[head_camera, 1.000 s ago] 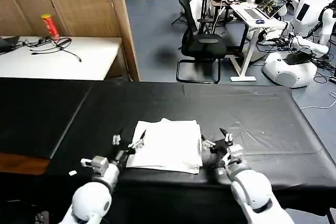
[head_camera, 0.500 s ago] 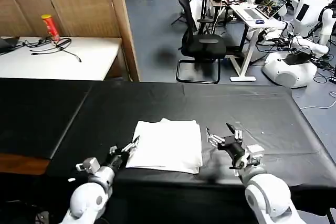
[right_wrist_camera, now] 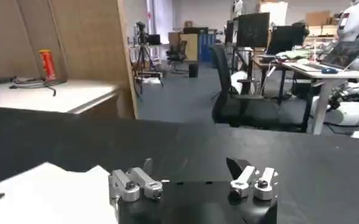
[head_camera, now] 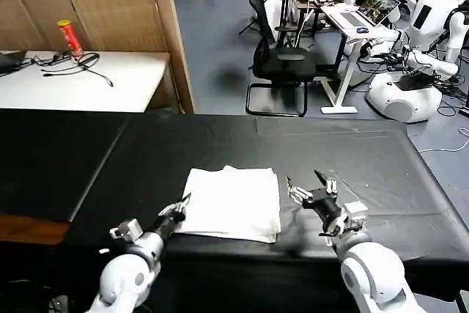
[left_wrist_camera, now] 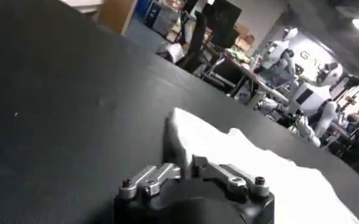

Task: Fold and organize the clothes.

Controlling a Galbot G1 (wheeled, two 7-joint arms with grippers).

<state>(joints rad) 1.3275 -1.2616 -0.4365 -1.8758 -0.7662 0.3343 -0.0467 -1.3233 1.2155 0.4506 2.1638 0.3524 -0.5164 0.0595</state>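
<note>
One folded T-shirt (head_camera: 233,203) lies near the table's (head_camera: 381,159) front edge — my left gripper (head_camera: 178,211) clenched at its left edge, my right gripper (head_camera: 310,185) released just beside it.

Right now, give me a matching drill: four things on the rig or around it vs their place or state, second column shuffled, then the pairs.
Column 1:
1. T-shirt
2. left gripper
3. right gripper
4. red can

Column 2:
A. open, just off the shirt's right edge above the black table cloth
B. on the white side table, far left
C. folded into a white rectangle near the table's front edge
D. fingers together at the shirt's left edge

Pairs: 1-C, 2-D, 3-A, 4-B
</note>
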